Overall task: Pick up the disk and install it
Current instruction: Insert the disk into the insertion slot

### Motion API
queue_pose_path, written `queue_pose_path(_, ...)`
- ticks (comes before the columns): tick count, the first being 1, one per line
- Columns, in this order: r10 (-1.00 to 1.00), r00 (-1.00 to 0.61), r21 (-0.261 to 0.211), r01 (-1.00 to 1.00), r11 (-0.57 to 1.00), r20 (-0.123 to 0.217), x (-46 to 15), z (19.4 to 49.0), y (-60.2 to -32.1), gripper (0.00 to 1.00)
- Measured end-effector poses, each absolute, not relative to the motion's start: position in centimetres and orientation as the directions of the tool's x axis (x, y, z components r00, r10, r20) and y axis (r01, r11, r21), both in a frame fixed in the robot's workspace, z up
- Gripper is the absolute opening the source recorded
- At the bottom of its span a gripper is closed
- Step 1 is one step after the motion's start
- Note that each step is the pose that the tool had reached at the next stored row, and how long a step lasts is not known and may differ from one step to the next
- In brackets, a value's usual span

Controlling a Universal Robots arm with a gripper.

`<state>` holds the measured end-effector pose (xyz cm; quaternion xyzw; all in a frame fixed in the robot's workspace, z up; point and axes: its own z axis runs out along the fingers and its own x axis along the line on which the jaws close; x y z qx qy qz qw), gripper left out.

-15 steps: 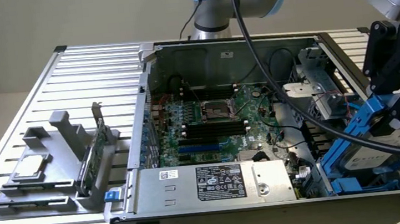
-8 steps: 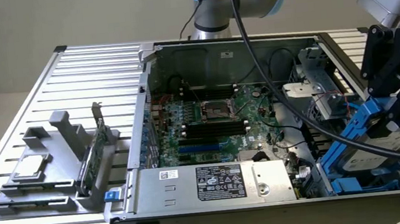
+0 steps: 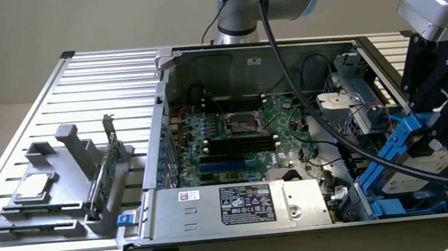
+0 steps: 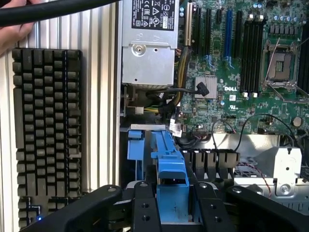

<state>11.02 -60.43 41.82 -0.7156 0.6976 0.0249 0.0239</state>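
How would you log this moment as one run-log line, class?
gripper: opening at the disk | disk: tilted, blue rails, at drive-bay corner of open computer case | seated: not yet

The one word that reads plainly is the white brand name "DELL", printed on the green motherboard (image 4: 228, 89) just beside its small finned heat sink (image 4: 205, 86). The power supply (image 4: 147, 53) carries a black label (image 4: 149, 13) crowded with white certification marks and fine print too small to read. A small white barcode sticker (image 3: 189, 195) lies on the supply's top, toward the exterior view's left; its characters cannot be read. The legends on the keyboard (image 4: 46, 135) keys cannot be made out.
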Motion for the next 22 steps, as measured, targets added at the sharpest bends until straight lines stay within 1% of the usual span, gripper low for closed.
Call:
queue_pose_path(4,-0.997,0.026,0.000,-1.000,-0.026,-0.074,11.0,41.6,-60.4,0.33)
queue_pose_path(5,-0.997,0.026,0.000,-1.000,-0.026,-0.073,11.0,41.5,-60.4,0.34)
queue_pose_path(6,-0.997,0.026,0.001,-1.000,-0.026,-0.074,11.0,41.5,-60.4,0.40)
queue_pose_path(7,-0.997,0.027,0.001,-1.000,-0.027,-0.074,11.0,41.5,-60.4,0.40)
queue_pose_path(8,-0.997,0.026,0.001,-1.000,-0.027,-0.074,11.0,41.5,-60.4,0.47)
queue_pose_path(22,-0.997,0.030,0.001,-1.000,-0.030,-0.075,13.1,41.3,-60.4,0.47)
